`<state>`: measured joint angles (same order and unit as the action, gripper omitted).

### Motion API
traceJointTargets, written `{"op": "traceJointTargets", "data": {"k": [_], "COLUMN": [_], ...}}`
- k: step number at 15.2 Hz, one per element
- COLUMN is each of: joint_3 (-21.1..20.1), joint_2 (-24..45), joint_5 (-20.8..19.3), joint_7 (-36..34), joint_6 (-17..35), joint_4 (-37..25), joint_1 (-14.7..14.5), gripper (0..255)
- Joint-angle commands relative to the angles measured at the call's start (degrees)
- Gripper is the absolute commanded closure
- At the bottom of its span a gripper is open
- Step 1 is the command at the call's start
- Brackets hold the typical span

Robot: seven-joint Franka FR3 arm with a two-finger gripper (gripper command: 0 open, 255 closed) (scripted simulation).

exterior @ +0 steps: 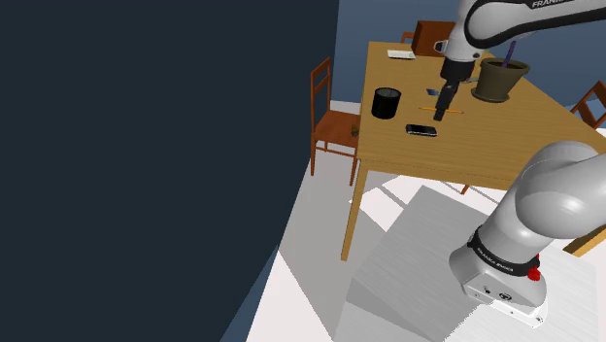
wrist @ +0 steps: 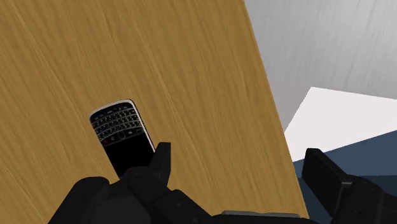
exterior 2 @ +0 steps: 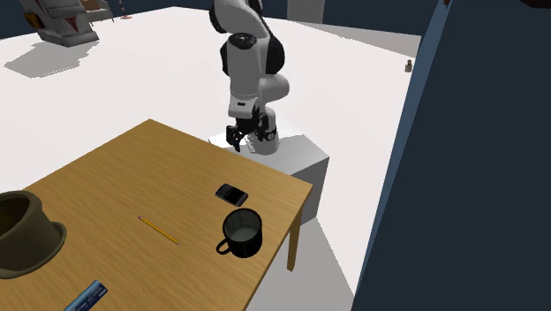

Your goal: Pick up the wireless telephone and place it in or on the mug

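The wireless telephone [exterior: 420, 129] is a small black handset with a keypad, lying flat on the wooden table [exterior: 456, 155] near its edge. A black mug [exterior: 387, 102] stands upright a little beyond it. In the second exterior view the telephone [exterior 2: 231, 193] lies between the mug [exterior 2: 242, 232] and my gripper [exterior 2: 249, 140]. My gripper [exterior: 440, 115] hangs open above the table, pointing down, with nothing between its fingers. In the wrist view the telephone [wrist: 122, 133] sits just off one finger [wrist: 162, 159], its lower end hidden behind the hand; my gripper [wrist: 240, 167] is over the table's edge.
A yellow pencil [exterior 2: 159, 230] lies on the table near the mug. A dark plant pot [exterior: 500, 80] stands further along, and a blue object [exterior 2: 86, 298] lies on the table. Wooden chairs [exterior: 330, 117] stand around it. A dark wall [exterior: 146, 165] rises alongside.
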<state>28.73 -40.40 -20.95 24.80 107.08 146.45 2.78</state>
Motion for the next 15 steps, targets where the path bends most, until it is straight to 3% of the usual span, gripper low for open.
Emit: {"op": "traceJointTargets", "data": {"k": [1, 7, 11, 15], "joint_3": [3.64, 15.5, 24.88, 26.67], "joint_2": [2.72, 14.01, 24.12, 26.72], "joint_5": [-1.11, -0.35, 5.56, 7.34], "joint_7": [3.73, 15.73, 26.41, 28.12], "joint_6": [3.41, 13.5, 19.99, 23.06], "joint_4": [-0.33, -4.11, -8.22, -7.3], "joint_1": [-0.24, -3.88, -9.17, -10.29], "gripper": [0, 0, 0, 0]}}
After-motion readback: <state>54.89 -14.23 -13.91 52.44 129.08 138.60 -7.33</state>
